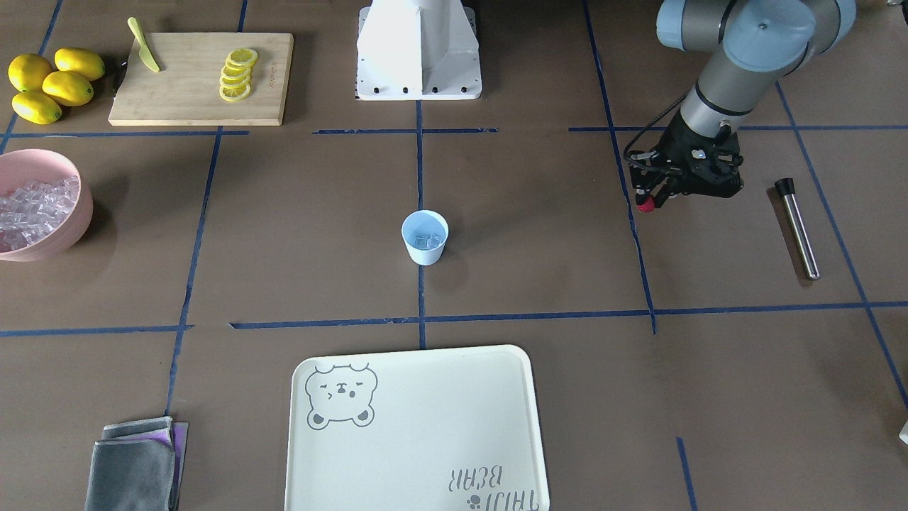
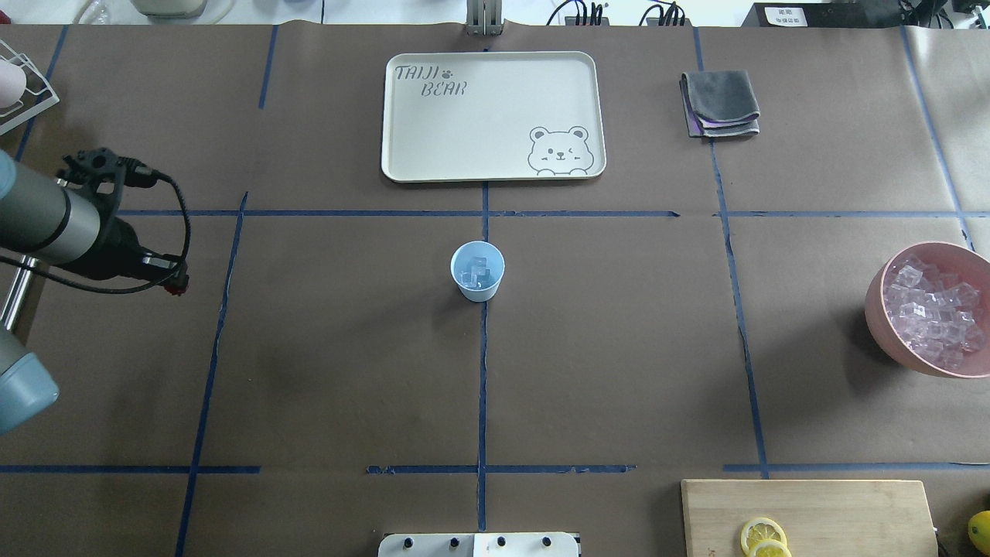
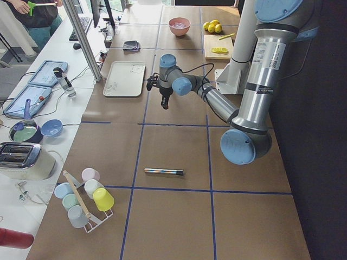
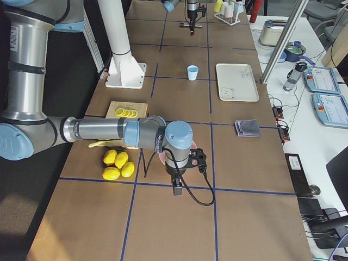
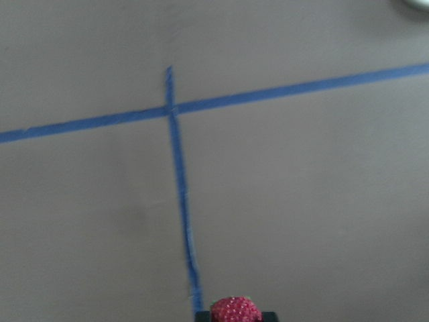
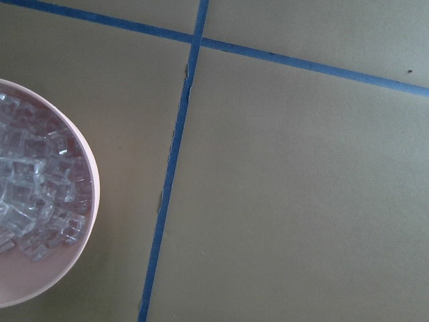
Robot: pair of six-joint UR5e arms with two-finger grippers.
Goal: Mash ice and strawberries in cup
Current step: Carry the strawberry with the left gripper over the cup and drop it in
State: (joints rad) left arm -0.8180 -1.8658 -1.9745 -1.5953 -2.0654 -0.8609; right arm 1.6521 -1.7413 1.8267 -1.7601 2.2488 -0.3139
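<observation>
Well, the left gripper (image 1: pixel 649 201) is clamped on the strawberry (image 1: pixel 645 206), held above the table (image 1: pixel 539 234) well apart from the cup (image 1: pixel 425 238), which holds ice (image 1: pixel 425 240), so it looks bound there. The right gripper (image 4: pixel 178 187) hangs beside the pink bowl (image 1: pixel 85 206); whether its jaws are parted I cannot tell.

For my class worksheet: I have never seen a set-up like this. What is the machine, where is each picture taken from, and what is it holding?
Two robot arms work at a brown table. Four fixed cameras look from the front, from overhead and from both table ends; two more ride on the wrists. The left end effector grips a strawberry. A blue cup holding ice stands mid-table near a tray. The right end effector hangs beside a pink bowl of more ice; its grip cannot be judged.
</observation>
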